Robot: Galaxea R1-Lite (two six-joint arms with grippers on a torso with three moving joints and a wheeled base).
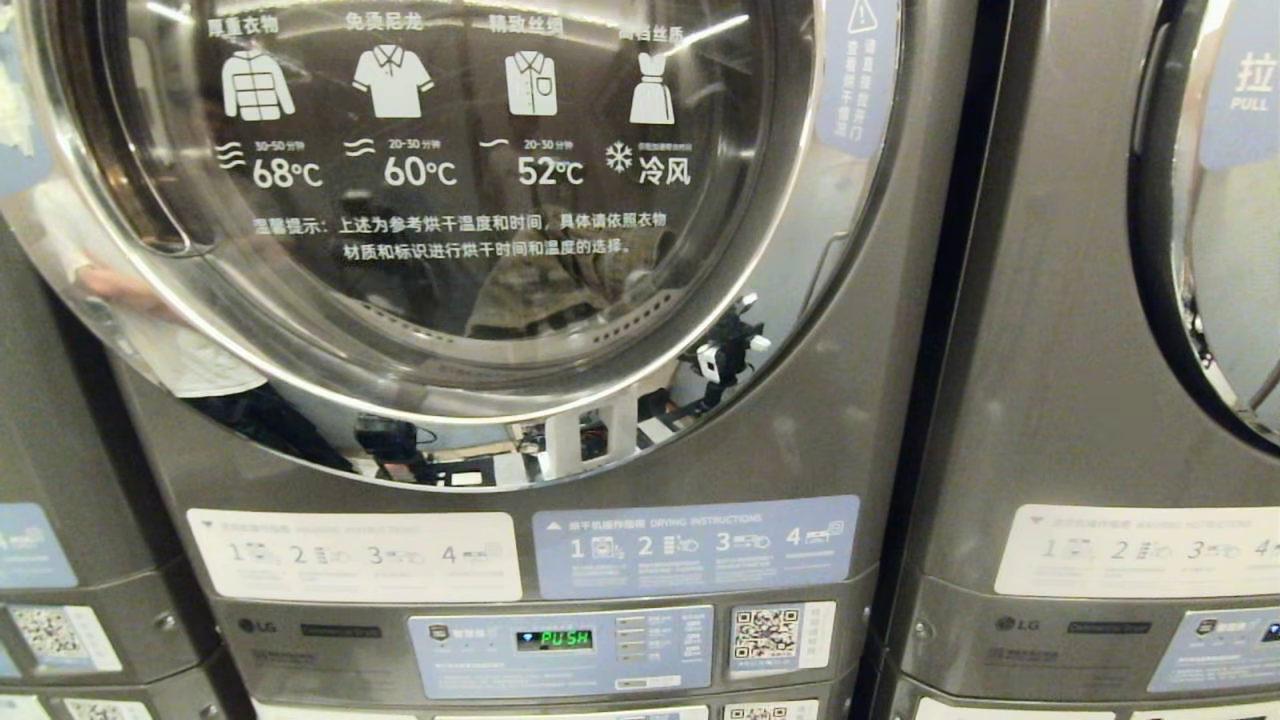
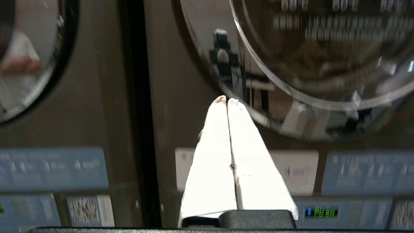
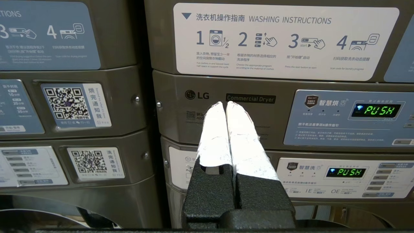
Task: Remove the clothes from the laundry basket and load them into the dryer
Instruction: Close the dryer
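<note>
The dryer [image 1: 620, 420] has its round door [image 1: 450, 200] closed. The left end effector [image 2: 227, 100] is fully closed and empty near the door. The right end effector [image 3: 224, 103] is also closed, holding nothing.

on the round glass door [image 1: 450, 200] of the grey metal dryer [image 1: 860, 430], "68°c", "60°c" and "52°c" are printed in white under garment icons. "drying instructions" with steps 1 to 4 is read on the blue sticker [image 1: 695, 545] below the door. "lg" is marked on the dark control strip [image 1: 320, 640], and "push" is shown in green on the small display [image 1: 565, 639]. on the white sticker [image 3: 284, 40], "washing instructions" is printed; "commercial dryer" is read on the black nameplate [image 3: 250, 98]. "pull" is printed on the neighbouring door's blue tag [image 1: 1245, 80].
</note>
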